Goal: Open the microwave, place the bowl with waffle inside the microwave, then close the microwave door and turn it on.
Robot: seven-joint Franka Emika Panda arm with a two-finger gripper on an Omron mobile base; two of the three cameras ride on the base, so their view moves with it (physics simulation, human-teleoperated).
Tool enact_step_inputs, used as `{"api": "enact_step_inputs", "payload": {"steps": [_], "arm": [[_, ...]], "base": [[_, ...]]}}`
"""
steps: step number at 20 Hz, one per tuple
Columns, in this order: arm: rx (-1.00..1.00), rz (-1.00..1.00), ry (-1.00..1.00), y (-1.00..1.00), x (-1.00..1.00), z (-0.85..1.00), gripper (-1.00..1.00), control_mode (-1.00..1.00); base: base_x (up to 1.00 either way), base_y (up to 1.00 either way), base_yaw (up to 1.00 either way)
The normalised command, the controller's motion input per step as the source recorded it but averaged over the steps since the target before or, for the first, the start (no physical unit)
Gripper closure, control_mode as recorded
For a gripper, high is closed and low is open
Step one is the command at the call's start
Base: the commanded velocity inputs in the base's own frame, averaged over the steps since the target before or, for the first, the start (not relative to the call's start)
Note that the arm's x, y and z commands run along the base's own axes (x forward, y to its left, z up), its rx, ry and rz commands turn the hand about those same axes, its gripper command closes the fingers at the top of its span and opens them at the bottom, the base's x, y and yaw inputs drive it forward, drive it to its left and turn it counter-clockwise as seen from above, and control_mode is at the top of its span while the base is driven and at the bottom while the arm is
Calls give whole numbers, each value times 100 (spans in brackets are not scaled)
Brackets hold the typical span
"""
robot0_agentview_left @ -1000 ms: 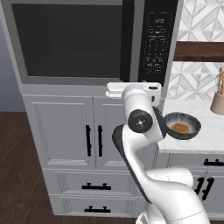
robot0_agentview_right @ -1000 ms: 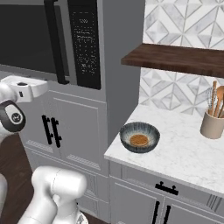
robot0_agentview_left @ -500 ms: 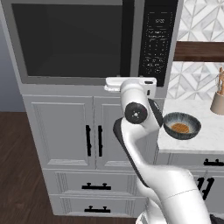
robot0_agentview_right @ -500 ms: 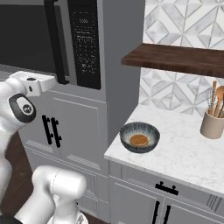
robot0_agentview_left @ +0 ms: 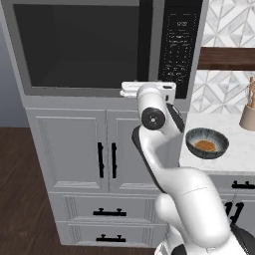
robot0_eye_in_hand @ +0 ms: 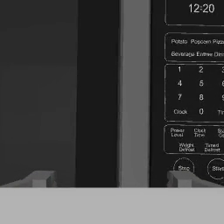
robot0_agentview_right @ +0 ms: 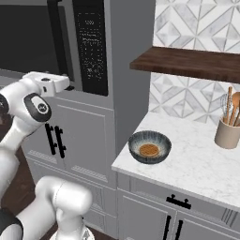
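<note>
Half the keypad [robot0_eye_in_hand: 192,87] is cut off — hand [robot0_eye_in_hand: 111,178] spread wide.

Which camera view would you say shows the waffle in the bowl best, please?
The right base view: it looks down into the bowl, showing the waffle whole. The left base view shows it smaller, right of centre.

one microwave [robot0_agentview_left: 99,47], one bowl [robot0_agentview_right: 150,146], one waffle [robot0_agentview_right: 149,150], one utensil pot [robot0_agentview_right: 228,133], one shelf [robot0_agentview_right: 192,63].
</note>
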Motion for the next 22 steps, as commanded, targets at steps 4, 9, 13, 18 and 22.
{"api": "enact_step_inputs", "payload": {"steps": [4,9,13,18,22], "arm": [[0,0,0,0,77,0,-100,-100],[0,0,0,0,75,0,-100,-100],[-1,0,8,19,90,-8,-100,-100],[-3,0,16,63,100,-29,-100,-100],[-9,0,18,100,100,-46,100,-100]], "base": [[0,0,0],[0,0,0],[0,0,0],[0,0,0],[0,0,0]]}}
